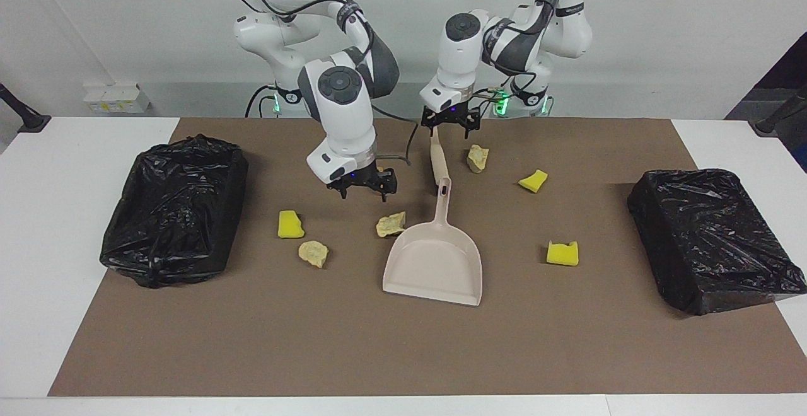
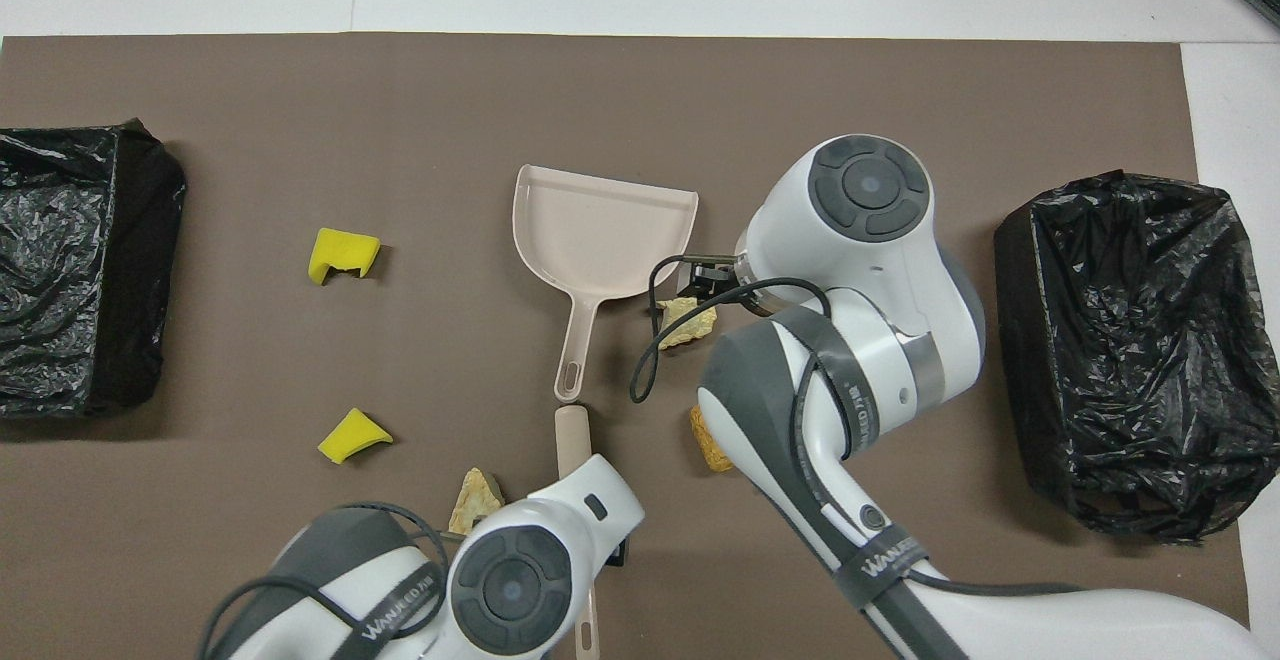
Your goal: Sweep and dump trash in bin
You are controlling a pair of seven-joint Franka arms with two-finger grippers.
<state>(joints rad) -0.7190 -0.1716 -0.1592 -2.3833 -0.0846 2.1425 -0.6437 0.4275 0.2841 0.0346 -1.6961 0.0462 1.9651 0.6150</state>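
**Tool pick-up stage of a sweep-and-dump task.** The left hand (image 1: 451, 127), fingers spread and empty, hangs over the robot-side end of the beige brush (image 1: 437, 159). The brush lies on the brown mat (image 1: 567, 340) of the bench (image 1: 38, 277), end to end with the handle of the beige dustpan (image 1: 435, 265). The right hand (image 1: 364, 190), likewise spread and empty, hangs over the mat beside the dustpan, above a beige chunk, and hides the orange-tan chunk (image 2: 706, 440) in the facing view.

All the trash lies unswept on the mat. Three yellow sponge pieces (image 1: 290, 224) and three beige foam chunks (image 1: 391, 224) are scattered around the two tools, and one beige chunk sits just beside the dustpan's shoulder. A black bag-lined bin (image 1: 173, 211) stands at each end of the mat.

**Judged step: each arm fetching its tool.**
- **Left hand:** it should come straight down with its fingers astride the narrow brush handle, close to the handle's robot-side end. That keeps the working end free and lets the lift clear the dustpan handle that it nearly touches.
- **Right hand:** it probably belongs on the dustpan handle. It should cross above the neighbouring beige chunk rather than through it, and grip across the handle without nudging the pan into that chunk.
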